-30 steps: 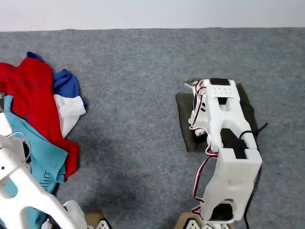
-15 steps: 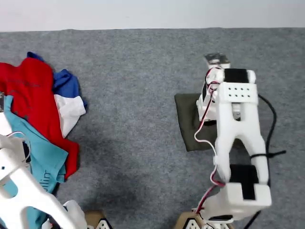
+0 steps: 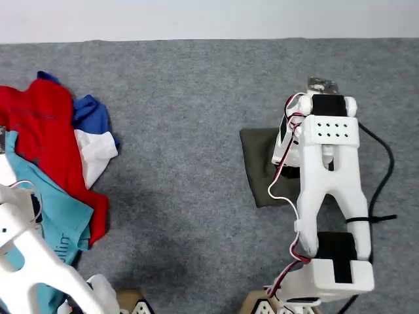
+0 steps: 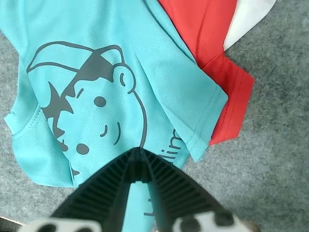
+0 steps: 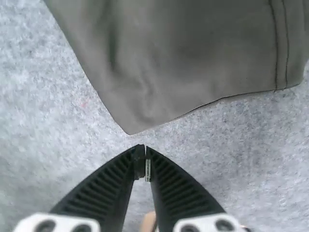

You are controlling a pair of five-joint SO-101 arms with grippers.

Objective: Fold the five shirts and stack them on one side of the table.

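Here's the danger: the olive shirt (image 5: 183, 58) lies folded on the right half of the table (image 3: 183, 98), and the right gripper (image 5: 145, 166) sits over it, near a corner. A low sweep back across would likely catch that loose corner and pull the fold open. Over on the left, the teal shirt (image 4: 96, 87) lies on top of the red shirt (image 4: 212, 43) in the heap. A deep pinch there could take both layers and drag the red one along.

Now the grippers. On the right, the jaws are pressed tip to tip with nothing between them. They hang over the olive shirt, apart from the cloth. The left gripper (image 4: 141, 164) is closed up the same way and carries nothing. It is poised right over the teal shirt's print. Whether the tips touch the fabric, I can't tell. It needs to open before any grab, I'd say.
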